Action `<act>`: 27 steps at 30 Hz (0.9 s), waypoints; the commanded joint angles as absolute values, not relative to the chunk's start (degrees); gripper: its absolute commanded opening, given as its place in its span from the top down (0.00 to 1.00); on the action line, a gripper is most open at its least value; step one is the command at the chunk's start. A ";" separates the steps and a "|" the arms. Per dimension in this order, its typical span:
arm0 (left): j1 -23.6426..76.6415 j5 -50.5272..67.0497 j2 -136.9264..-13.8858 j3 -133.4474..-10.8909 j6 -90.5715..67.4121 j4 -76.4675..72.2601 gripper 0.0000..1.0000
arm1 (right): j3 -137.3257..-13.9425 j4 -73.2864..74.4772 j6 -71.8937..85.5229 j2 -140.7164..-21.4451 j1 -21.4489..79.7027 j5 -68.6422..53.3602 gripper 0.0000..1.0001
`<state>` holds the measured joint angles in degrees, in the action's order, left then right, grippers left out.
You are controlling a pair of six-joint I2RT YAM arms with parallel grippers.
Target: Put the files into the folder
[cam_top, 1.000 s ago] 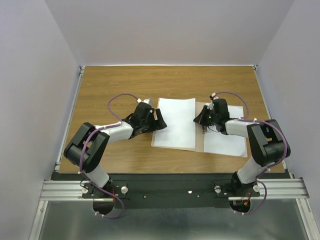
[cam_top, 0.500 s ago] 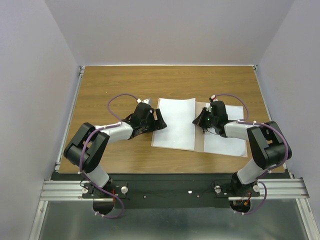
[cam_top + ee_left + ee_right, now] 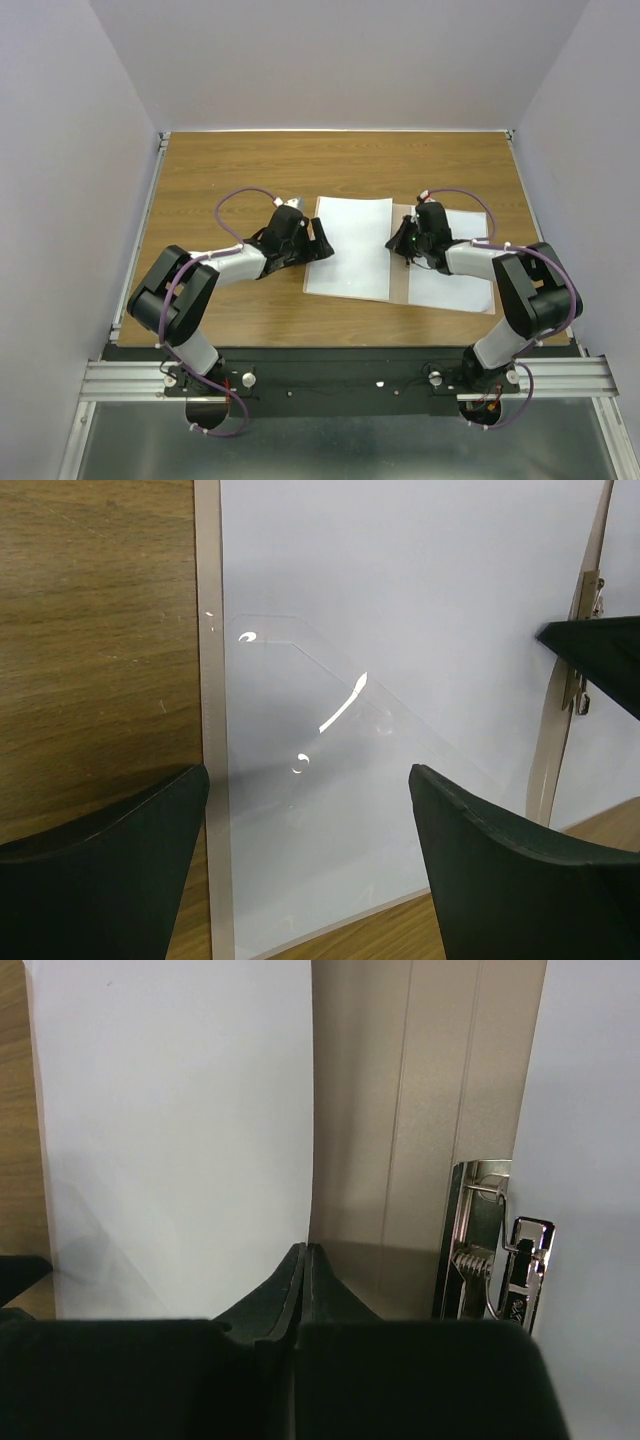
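Note:
The tan folder point(image 3: 400, 278) lies open in the middle of the table. One white sheet point(image 3: 350, 247) lies on its left half, a second white sheet point(image 3: 452, 268) on its right half. My left gripper point(image 3: 322, 245) is open and empty, its fingers low over the left sheet's point(image 3: 400, 610) left edge and the folder's border point(image 3: 210, 680). My right gripper point(image 3: 404, 240) is shut at the spine. In the right wrist view the left sheet's point(image 3: 170, 1130) right edge runs into the closed jaws of the right gripper point(image 3: 305, 1252). The metal clip point(image 3: 490, 1250) sits just right of them.
The wood table point(image 3: 230, 170) has metal rails along its left point(image 3: 150, 200) and right sides and grey walls around it. A clear film corner point(image 3: 330, 710) glints on the left sheet. The right gripper's finger point(image 3: 600, 660) shows at the far edge of the left wrist view.
My right gripper has crept slightly down and to the left at the spine, and the left sheet's right edge shifted a little with it. The left arm has not moved.

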<state>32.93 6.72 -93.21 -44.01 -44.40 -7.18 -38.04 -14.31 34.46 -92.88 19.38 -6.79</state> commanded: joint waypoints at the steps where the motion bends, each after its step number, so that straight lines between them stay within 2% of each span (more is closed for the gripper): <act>1: 34.10 7.30 -93.87 -41.83 -45.09 0.53 0.08 | -42.01 -7.84 32.09 -90.36 20.13 -1.85 0.74; 2: 34.10 7.21 -93.61 -42.18 -45.00 0.70 0.08 | -43.23 -6.95 31.65 -89.31 20.13 -1.32 0.67; 6: 34.10 5.45 -91.76 -43.24 -44.83 2.28 0.08 | -45.96 -2.21 29.10 -86.06 20.65 1.84 0.48; 7: 34.10 4.67 -91.24 -43.76 -44.74 2.72 0.08 | -46.40 -0.54 28.13 -85.26 20.74 2.37 0.40; 9: 34.10 3.35 -89.65 -44.47 -44.56 4.30 0.08 | -47.63 2.26 27.69 -83.42 21.01 4.99 0.37; 15: 34.01 -2.54 -84.38 -45.09 -44.47 7.38 0.06 | -48.51 12.12 26.98 -83.40 22.41 15.10 0.39; 21: 33.84 -4.66 -80.87 -42.72 -45.09 8.44 0.06 | -49.74 14.94 27.24 -87.88 24.69 17.83 0.43; 25: 33.75 -5.36 -79.19 -40.61 -45.44 8.17 0.05 | -51.68 15.47 27.86 -90.87 25.58 19.86 0.57; 27: 33.75 -5.36 -78.67 -40.17 -45.44 8.09 0.05 | -52.29 15.47 28.21 -92.62 25.84 20.30 0.58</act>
